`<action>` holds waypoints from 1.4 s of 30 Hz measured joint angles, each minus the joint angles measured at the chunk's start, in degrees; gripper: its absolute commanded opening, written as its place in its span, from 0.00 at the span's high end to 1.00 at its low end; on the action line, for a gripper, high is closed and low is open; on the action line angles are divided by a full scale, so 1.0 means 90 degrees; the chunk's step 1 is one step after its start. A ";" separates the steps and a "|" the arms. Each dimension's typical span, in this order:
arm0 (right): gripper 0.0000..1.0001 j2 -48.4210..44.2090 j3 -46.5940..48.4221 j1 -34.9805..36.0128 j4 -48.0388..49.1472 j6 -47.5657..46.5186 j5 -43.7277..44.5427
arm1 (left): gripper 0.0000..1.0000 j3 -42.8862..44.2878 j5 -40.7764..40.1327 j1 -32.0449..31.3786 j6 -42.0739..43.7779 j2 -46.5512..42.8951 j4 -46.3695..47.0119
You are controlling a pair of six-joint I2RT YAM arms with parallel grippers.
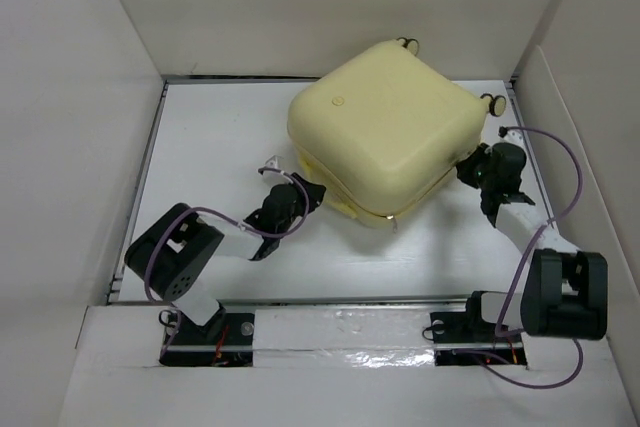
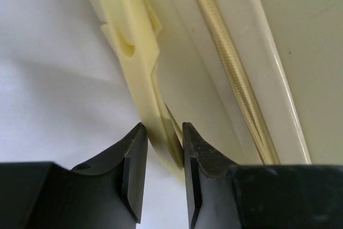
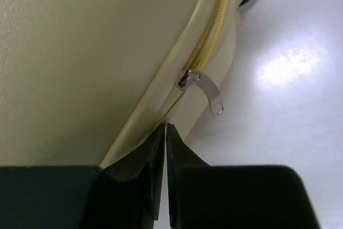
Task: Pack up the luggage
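Sitting on the white table (image 1: 220,137) toward its far right, the luggage (image 1: 385,132) is lying flat with its pale yellow shell facing up and its two halves together. Two small wheels (image 1: 407,44) are poking out along its far right edge. One rounded corner is pointing toward the arms' bases.

The left gripper (image 1: 308,192) is reaching in at the luggage's near left side. From the left wrist camera, its fingers (image 2: 134,164) are standing narrowly apart on either side of a pale yellow handle (image 2: 136,63) that is running along the shell. The strip is filling the gap at the tips, so the fingers are pinching it. Beside the handle, the zipper (image 2: 230,68) is running up the side wall.

The right gripper (image 1: 470,169) is sitting at the luggage's right side, just beside the shell. In the right wrist view its fingers (image 3: 153,154) are almost together, showing only a thin dark slit between them and holding nothing. Their tips are pointing at the lower edge of the shell. Just above them a small metal zipper pull (image 3: 206,92) is hanging off the seam, apart from the fingers.
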 measured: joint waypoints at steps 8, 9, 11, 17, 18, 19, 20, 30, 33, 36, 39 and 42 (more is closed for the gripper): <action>0.86 0.1717 0.1379 0.0901 0.0607 -0.0767 -0.0362 | 1.00 -0.1202 -0.0597 -0.0559 0.0039 -0.1277 -0.0204; 0.85 0.1836 0.1535 0.1010 0.0595 -0.0833 -0.0398 | 1.00 -0.1285 -0.0709 -0.0614 0.0027 -0.1401 -0.0274; 0.82 0.1987 0.1800 0.1158 0.0542 -0.0937 -0.0466 | 1.00 -0.1399 -0.0913 -0.0753 -0.0032 -0.1591 -0.0430; 0.75 0.2300 0.2227 0.1285 0.0544 -0.0967 -0.1467 | 1.00 -0.1491 -0.1537 -0.1515 -0.0279 -0.2161 -0.1151; 0.73 0.2450 0.2431 0.1287 0.0466 -0.0996 -0.1644 | 1.00 -0.1491 -0.1683 -0.1695 -0.0333 -0.2249 -0.1294; 0.73 0.2613 0.2625 0.1302 0.0374 -0.1054 -0.1756 | 1.00 -0.1491 -0.1831 -0.1872 -0.0391 -0.2319 -0.1409; 0.73 0.2764 0.2795 0.1331 0.0291 -0.1110 -0.1834 | 1.00 -0.1489 -0.1950 -0.2050 -0.0444 -0.2390 -0.1503; 0.59 0.2118 0.1851 0.1596 0.0622 -0.0937 -0.1819 | 1.00 -0.1452 -0.2523 -0.2642 -0.0814 -0.3223 -0.2773; 0.85 0.1350 0.0891 0.1554 0.0986 -0.0651 -0.1960 | 1.00 -0.1428 -0.2579 -0.2637 -0.0750 -0.3621 -0.3283; 1.00 0.0503 -0.0243 0.1413 0.1416 -0.0364 -0.2305 | 0.96 -0.1428 -0.2509 -0.2557 -0.0617 -0.4000 -0.3718; 1.00 -0.0187 -0.1263 0.1248 0.1802 -0.0143 -0.2718 | 0.78 -0.1428 -0.2472 -0.2511 -0.0520 -0.4245 -0.4044; 0.86 -0.0712 -0.1996 0.1285 0.2183 -0.0039 -0.3247 | 0.58 -0.1377 -0.2429 -0.2499 -0.0457 -0.4308 -0.4233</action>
